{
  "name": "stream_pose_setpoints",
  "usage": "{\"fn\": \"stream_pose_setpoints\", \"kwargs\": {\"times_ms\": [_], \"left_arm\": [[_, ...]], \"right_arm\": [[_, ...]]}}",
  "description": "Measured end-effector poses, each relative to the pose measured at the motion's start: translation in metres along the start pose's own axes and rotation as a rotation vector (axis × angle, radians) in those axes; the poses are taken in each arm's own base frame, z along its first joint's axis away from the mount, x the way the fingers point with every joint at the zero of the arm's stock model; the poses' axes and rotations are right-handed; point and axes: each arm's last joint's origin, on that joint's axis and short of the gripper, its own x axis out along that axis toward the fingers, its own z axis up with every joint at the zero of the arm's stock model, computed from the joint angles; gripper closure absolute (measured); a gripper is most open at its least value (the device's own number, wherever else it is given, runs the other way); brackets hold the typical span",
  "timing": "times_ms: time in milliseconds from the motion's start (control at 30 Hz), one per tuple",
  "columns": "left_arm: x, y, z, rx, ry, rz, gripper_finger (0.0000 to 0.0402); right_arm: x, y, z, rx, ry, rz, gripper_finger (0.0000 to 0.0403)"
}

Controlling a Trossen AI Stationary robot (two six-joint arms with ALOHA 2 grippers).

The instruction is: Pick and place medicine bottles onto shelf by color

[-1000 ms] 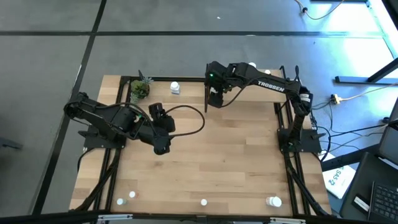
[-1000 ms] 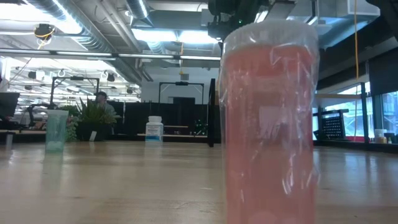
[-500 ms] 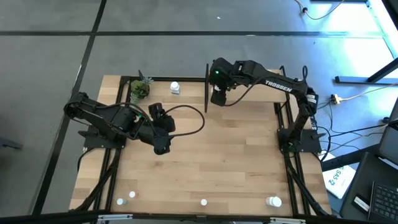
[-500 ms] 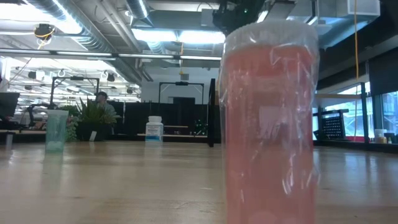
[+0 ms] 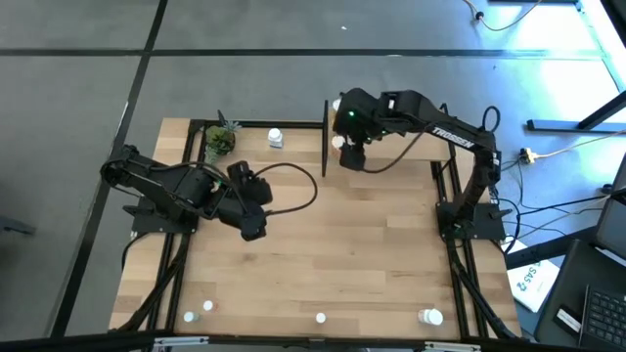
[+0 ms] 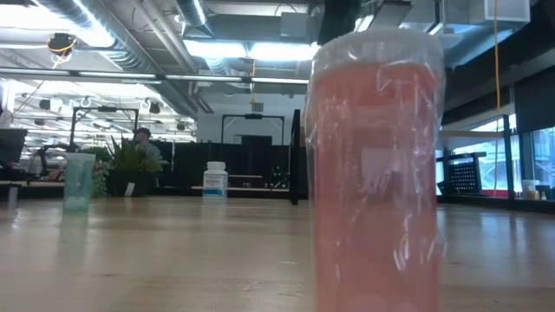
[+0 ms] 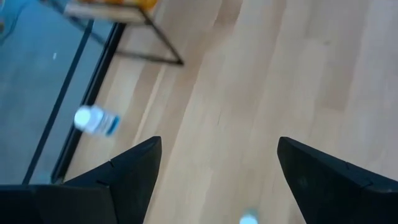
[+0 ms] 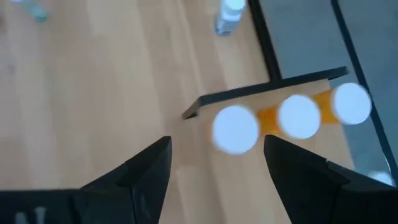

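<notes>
You see two matte black jointed arms. The right arm (image 5: 430, 122) carries white TROSSEN lettering and a green light near its wrist. A black cable loops off the left arm (image 5: 186, 191). Each wrist shows two dark wedge-shaped fingers (image 7: 127, 177).

You see the left gripper (image 7: 214, 180) with its two dark fingers (image 7: 127, 171) spread wide apart, nothing between them, over the light wooden tabletop (image 7: 261, 93). A white-capped bottle (image 7: 94, 120) stands upright near the table's dark edge. The shelf (image 7: 118, 11) corner carries something orange. Another white cap (image 7: 249, 218) peeks in between the fingers.
</notes>
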Motion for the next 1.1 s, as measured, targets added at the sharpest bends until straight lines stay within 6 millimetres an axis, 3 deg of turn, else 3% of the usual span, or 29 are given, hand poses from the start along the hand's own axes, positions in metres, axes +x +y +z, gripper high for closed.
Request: {"fn": "stream_pose_setpoints", "kwargs": {"times_ms": [167, 567, 933, 1100], "left_arm": [[-0.003, 0.001, -0.010, -0.071, 0.068, 0.036, 0.0086], [-0.023, -0.019, -0.032, -0.255, 0.096, 0.004, 0.0086], [-0.005, -0.039, -0.060, -0.382, 0.222, 0.018, 0.0086], [0.005, -0.042, -0.068, -0.453, 0.260, 0.050, 0.0086]], "right_arm": [[-0.023, 0.022, -0.004, -0.049, 0.050, 0.042, 0.0146], [-0.060, 0.078, -0.022, -0.177, 0.069, 0.134, 0.0146], [-0.122, 0.119, -0.060, -0.301, -0.059, 0.214, 0.0146], [-0.126, 0.130, -0.082, -0.280, -0.143, 0.137, 0.0146]]}}
